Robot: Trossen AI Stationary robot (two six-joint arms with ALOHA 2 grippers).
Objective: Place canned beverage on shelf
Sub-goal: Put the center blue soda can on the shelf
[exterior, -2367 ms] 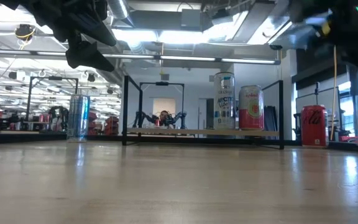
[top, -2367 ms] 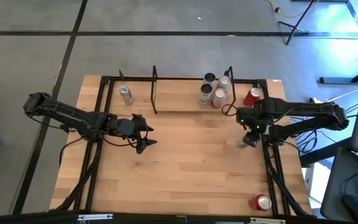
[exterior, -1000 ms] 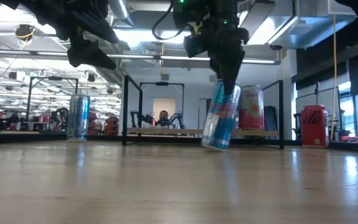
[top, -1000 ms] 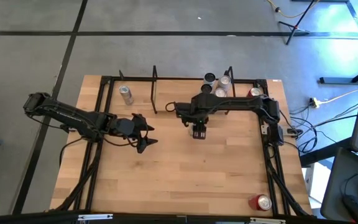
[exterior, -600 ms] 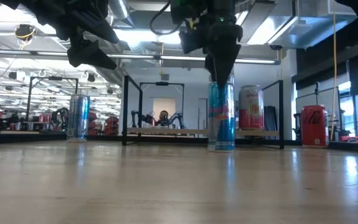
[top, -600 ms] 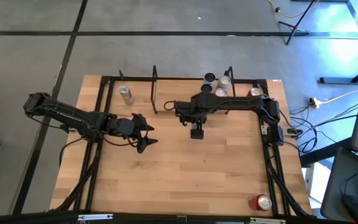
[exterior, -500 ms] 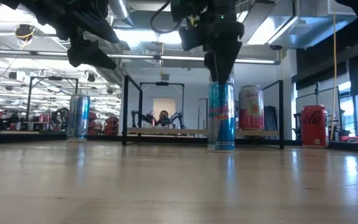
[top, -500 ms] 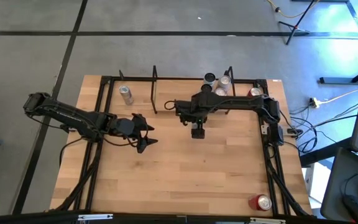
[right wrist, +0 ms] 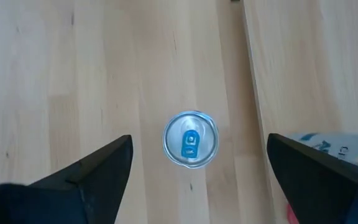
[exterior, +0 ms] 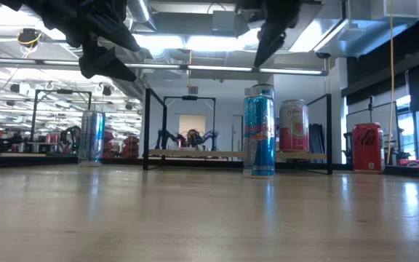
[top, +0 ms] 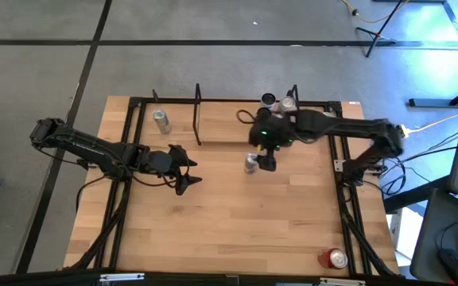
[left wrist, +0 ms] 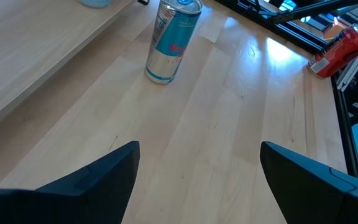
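Right gripper (right wrist: 191, 168): jaws spread wide, holding nothing, hanging above the tabletop and pointing down at a slant. Directly beneath them, centred between the two dark fingers (right wrist: 82, 174), stands the tall slim blue-and-silver beverage can (right wrist: 191, 139), seen lid-on from the wrist.

Beverage can: upright on the light wood tabletop (top: 237, 214), long axis vertical, at a slant to the gripper's approach. It stands just in front of the shelf (top: 221, 127), the low light-wood plank between two black wire end frames, and is not yet on it. From table height the can (exterior: 259, 131) stands clear, with the gripper (exterior: 271, 29) well above its lid and no contact.

Right arm: reaches in from the table's right edge across the shelf end, wrist (top: 265, 137) turned down over the can (top: 250, 164). It is by far the nearer arm. My judgement is that a straight descent and a closing of the jaws would retake the can, then a short lift rearward onto the plank.

Left gripper (top: 183, 173): jaws spread, empty, waiting at the left-centre of the table, well apart from the can.

Also present: other cans (top: 281, 103) clustered at the shelf's right end, a silver can (top: 161, 121) left of the shelf, a red can (top: 335, 258) standing near the front right corner.
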